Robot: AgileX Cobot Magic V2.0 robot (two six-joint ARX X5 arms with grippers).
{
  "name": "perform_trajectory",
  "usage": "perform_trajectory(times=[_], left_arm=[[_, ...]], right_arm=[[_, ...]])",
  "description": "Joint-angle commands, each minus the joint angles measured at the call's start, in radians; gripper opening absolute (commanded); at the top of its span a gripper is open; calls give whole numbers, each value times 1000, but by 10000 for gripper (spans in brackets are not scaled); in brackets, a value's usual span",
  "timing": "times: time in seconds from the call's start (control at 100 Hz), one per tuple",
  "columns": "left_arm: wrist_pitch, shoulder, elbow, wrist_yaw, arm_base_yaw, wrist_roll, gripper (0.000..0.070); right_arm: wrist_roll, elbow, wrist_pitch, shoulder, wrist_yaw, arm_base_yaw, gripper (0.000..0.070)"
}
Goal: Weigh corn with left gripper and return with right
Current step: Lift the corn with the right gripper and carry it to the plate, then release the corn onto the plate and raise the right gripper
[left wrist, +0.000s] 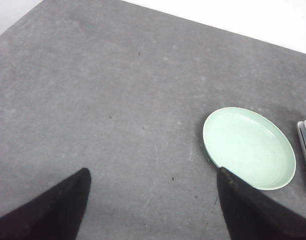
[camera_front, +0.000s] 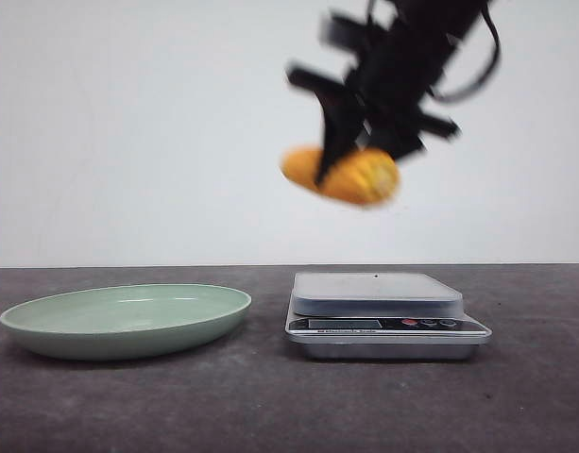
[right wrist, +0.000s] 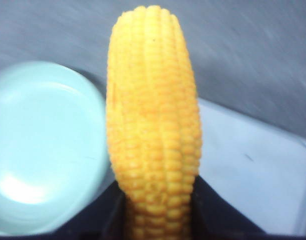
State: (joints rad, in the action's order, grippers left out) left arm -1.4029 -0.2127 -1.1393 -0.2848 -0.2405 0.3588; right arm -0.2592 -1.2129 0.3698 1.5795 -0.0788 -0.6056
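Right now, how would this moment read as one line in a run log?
right tool: shut on stubby orange-yellow corn cob, above silver kitchen scale | left tool: open, holding nothing | round pale green plate: bare

We see a dark grey table (camera_front: pixel 128 406) with a matte, faintly speckled top, running back to a plain white wall (camera_front: pixel 128 123). On its left side sits a shallow, pale green plate (camera_front: pixel 43 326), round, glossy and with nothing in it. Just to the right of the plate, apart from it by a narrow gap, stands a silver kitchen scale (camera_front: pixel 386 326). Its flat, pale weighing platform (camera_front: pixel 376 288) is bare. Below the platform, the scale's front panel carries a dark display strip and a few small round buttons, one of them red. The wording on the display is too small for us to read.
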Motion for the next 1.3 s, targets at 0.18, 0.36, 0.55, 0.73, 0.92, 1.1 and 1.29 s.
perform_trajectory(times=[0.18, 0.36, 0.55, 0.73, 0.92, 1.1, 1.29], left_arm=[[14, 1, -11, -1, -2, -7, 474], [20, 1, -11, -2, -2, -7, 474], [19, 1, -11, -1, -2, -7, 474], [20, 1, -11, -2, -2, -7, 474], [17, 1, -11, -2, -2, -8, 474], [11, 1, -11, -2, -2, -10, 474], [10, 1, -11, -2, -2, -14, 474]], right_arm=[[1, -230, 15, 33, 8, -178, 0], [-40, -387, 22, 166, 20, -245, 0], [-88, -472, 35, 353, 19, -262, 0], [-148, -472, 69, 476, 25, -262, 0], [-209, -472, 99, 557, 27, -270, 173], [-224, -472, 72, 571, 26, -290, 590], [-254, -473, -3, 552, -2, -302, 589]])
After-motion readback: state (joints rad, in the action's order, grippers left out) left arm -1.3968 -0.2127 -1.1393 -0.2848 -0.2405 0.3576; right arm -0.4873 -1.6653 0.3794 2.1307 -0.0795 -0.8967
